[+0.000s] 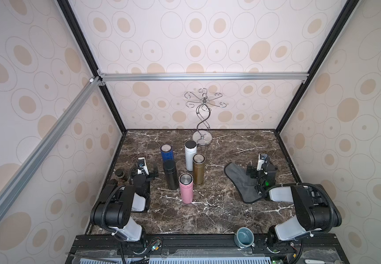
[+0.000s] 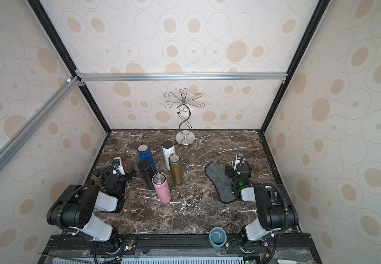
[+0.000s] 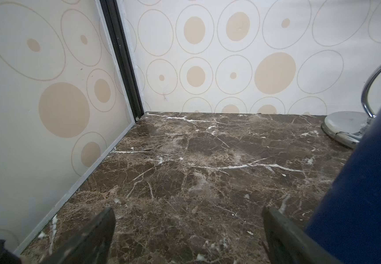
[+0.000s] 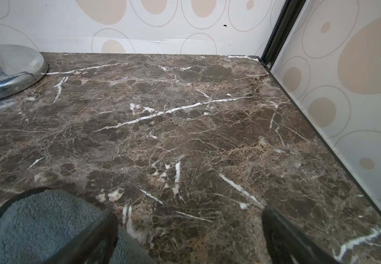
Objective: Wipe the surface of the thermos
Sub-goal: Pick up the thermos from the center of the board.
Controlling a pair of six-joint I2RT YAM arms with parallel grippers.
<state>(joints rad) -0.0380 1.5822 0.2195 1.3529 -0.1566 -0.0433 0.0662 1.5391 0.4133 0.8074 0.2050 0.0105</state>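
Both arms sit low! Left gripper (image 3: 188, 211), fingers spread with nothing between them, sits just left of the upright cluster left of centre on the table (image 1: 219, 212): blue thermos (image 1: 167, 154), white thermos (image 1: 190, 155), gold thermos (image 1: 198, 169), black thermos (image 1: 170, 174) and pink thermos (image 1: 186, 188). Right gripper (image 4: 189, 212), also spread and empty, sits over the flat cloth (image 1: 237, 178) at right. Sensible posts, I'd say: one arm to steady, the other to fetch the cloth.

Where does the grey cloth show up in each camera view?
In a top view: grey cloth lies flat, right of centre.
In a top view: grey cloth again right of centre.
Left wrist: not in it.
Right wrist: grey cloth close up, near the camera.
Shared landmark: chrome stand base, in all four.
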